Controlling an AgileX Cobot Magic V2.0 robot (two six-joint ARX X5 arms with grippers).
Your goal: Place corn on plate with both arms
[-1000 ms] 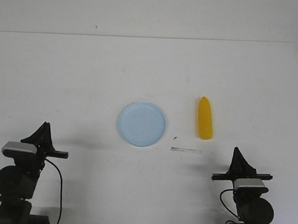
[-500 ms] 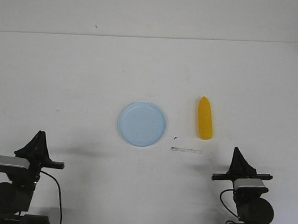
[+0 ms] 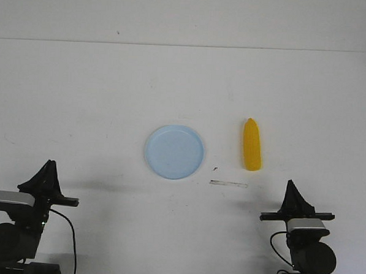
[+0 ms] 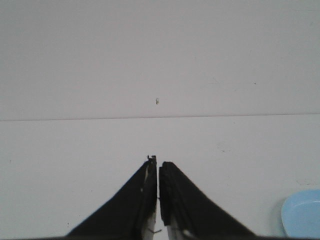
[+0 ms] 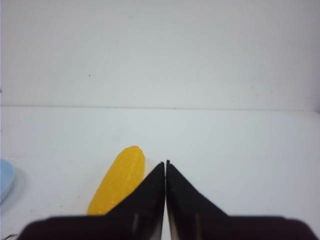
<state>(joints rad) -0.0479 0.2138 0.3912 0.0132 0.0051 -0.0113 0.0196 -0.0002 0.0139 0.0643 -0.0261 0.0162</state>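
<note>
Centrally on the white table [image 3: 112,84] sits a pale blue plate [image 3: 174,152]; just right of it lies the bright yellow corn [image 3: 252,145], tapered tip pointing toward the far edge. Near the front edge, the left gripper [image 4: 158,167] and the right gripper [image 5: 165,167] are both closed, holding nothing.

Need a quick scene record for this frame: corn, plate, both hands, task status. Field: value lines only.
corn: lying on the table, right of the plate, tapered tip pointing away from the robot, untouched
plate: pale blue, mid-table, nothing on it
left hand: shut, holding nothing, at the near left edge
right hand: shut, holding nothing, near edge, short of the corn
task status: corn not yet on plate
</note>
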